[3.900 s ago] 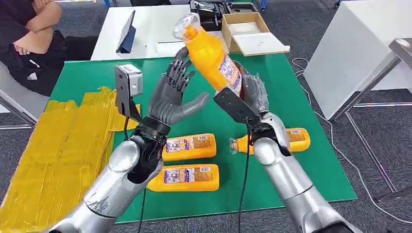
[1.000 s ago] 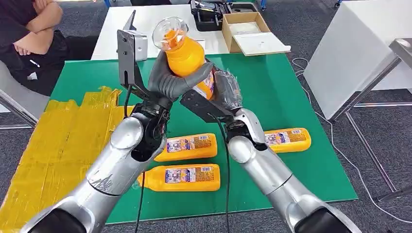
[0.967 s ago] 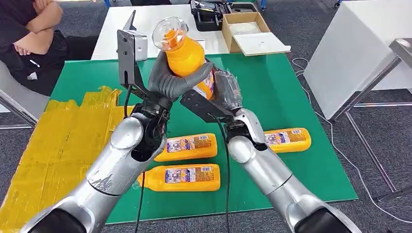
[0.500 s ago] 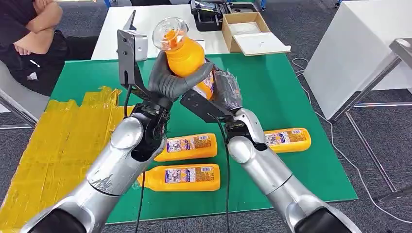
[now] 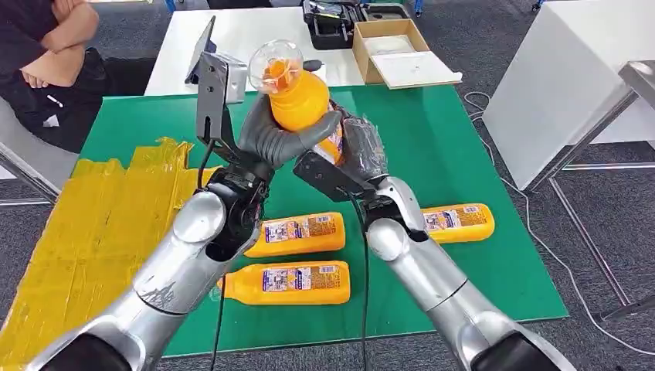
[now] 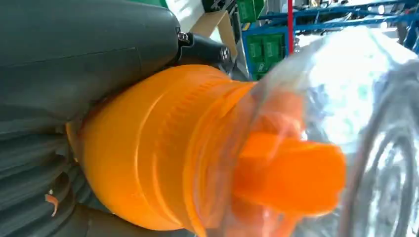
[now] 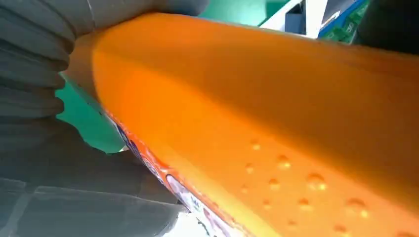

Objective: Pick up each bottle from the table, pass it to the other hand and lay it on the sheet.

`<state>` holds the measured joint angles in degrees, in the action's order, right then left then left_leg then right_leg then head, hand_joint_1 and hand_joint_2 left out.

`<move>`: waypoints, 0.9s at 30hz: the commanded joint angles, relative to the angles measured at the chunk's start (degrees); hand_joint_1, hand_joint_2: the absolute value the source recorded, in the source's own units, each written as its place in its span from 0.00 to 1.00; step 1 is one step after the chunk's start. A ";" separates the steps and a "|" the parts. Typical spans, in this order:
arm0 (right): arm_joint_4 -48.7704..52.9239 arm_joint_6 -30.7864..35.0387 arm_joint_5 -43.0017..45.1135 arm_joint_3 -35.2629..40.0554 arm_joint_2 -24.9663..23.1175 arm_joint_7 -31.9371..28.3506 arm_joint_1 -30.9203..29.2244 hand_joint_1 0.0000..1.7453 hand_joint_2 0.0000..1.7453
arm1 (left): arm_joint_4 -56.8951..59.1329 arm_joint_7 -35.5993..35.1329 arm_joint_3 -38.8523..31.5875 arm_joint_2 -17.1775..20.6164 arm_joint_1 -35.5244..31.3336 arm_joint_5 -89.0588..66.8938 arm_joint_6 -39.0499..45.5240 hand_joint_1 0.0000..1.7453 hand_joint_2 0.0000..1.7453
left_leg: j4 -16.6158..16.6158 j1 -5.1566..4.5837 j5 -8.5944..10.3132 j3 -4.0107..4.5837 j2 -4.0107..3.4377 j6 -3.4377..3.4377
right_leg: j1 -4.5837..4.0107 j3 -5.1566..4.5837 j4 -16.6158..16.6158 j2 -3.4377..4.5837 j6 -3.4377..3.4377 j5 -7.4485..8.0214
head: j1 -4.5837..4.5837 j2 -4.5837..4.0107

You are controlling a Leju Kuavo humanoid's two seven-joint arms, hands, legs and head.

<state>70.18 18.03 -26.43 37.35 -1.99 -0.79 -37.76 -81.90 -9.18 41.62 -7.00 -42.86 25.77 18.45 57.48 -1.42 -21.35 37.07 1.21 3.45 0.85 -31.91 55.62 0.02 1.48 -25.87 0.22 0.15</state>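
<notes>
Both silver arms rise from the bottom of the head view and meet above the middle of the green desk (image 5: pixel 463 139), forearms angled inward so the two hands come together in the upper centre of the frame. The left robot hand (image 5: pixel 279 137) wraps its grey thumb and dark fingers around the upper body of the orange bottle (image 5: pixel 303 108), just under the neck, and holds it; the left wrist view shows that same grip close up, with the bottle's ribbed orange shoulder (image 6: pixel 163 148) pressed against the hand's thumb and the clear cap (image 6: pixel 346 113) over the orange spout. The right robot hand (image 5: pixel 357 147) closes around the lower body of the same bottle from the other side, so the bottle is held by both hands at once, tilted with its clear cap (image 5: pixel 276 63) pointing toward the top of the frame, well above the desk. In the right wrist view the bottle's orange side (image 7: pixel 276 113) lies against that hand's ribbed cover. Three more orange bottles lie flat on the desk: one at centre (image 5: pixel 305 234), one below it (image 5: pixel 287 283), and one at right (image 5: pixel 459 221). The yellow sheet (image 5: pixel 93 232) covers the left part of the desk.
</notes>
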 commanded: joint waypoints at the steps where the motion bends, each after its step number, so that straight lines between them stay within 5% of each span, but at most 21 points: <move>1: -3.42 -0.81 -0.43 3.52 -1.39 -1.28 -2.90 1.00 1.00 | 0.40 -0.98 7.20 2.35 -0.39 0.90 -0.66 1.00 1.00 | -0.03 0.04 -0.13 -0.31 -0.19 -0.34 | -0.03 0.29 -0.07 0.10 -0.13 -0.08 | 0.00 0.00; 22: -2.01 -1.86 -0.98 4.33 -1.15 -1.23 -1.60 1.00 1.00 | -2.53 -1.08 3.51 3.67 3.19 -0.73 -1.97 1.00 1.00 | -0.05 0.02 -0.05 -0.14 -0.17 -0.19 | -0.01 0.12 -0.06 0.13 -0.08 -0.01 | 0.00 0.00; 24: -1.29 -1.51 -2.13 4.24 -4.34 6.14 -2.58 1.00 1.00 | 0.59 3.73 3.21 -0.59 3.50 -3.23 -0.98 1.00 1.00 | -0.04 0.04 -0.16 -0.36 -0.30 -0.37 | -0.04 0.33 -0.08 0.20 -0.15 -0.07 | 0.00 0.00; 25: -0.84 -1.43 -2.91 4.58 -4.72 7.75 -2.99 0.02 1.00 | 1.39 4.29 3.47 -1.41 3.11 -3.41 -0.60 1.00 1.00 | -0.02 0.02 -0.06 -0.12 -0.17 -0.20 | -0.01 0.10 -0.04 0.12 -0.08 -0.02 | -0.02 0.00; 26: -0.92 -1.85 -3.35 4.98 -4.69 8.73 -3.30 0.00 1.00 | 1.40 4.52 3.59 -1.67 2.93 -3.44 -0.38 1.00 1.00 | 0.04 0.04 -0.14 -0.19 -0.23 -0.31 | -0.03 0.18 0.00 0.15 -0.11 -0.08 | -0.02 0.00; 27: -0.96 -2.20 -3.62 5.12 -4.45 9.32 -3.50 0.00 0.00 | 1.17 4.57 3.71 -1.64 2.81 -3.39 -0.33 1.00 1.00 | 0.06 0.04 -0.18 -0.27 -0.27 -0.38 | -0.03 0.25 0.01 0.17 -0.14 -0.11 | 0.02 0.00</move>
<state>69.79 17.44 -28.00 37.57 -2.97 1.56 -36.47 -84.43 -6.62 41.68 -5.00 -39.72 23.71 18.40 57.48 -1.42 -21.35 37.08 1.19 3.45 0.86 -31.92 55.62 0.02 1.47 -25.88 0.24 0.15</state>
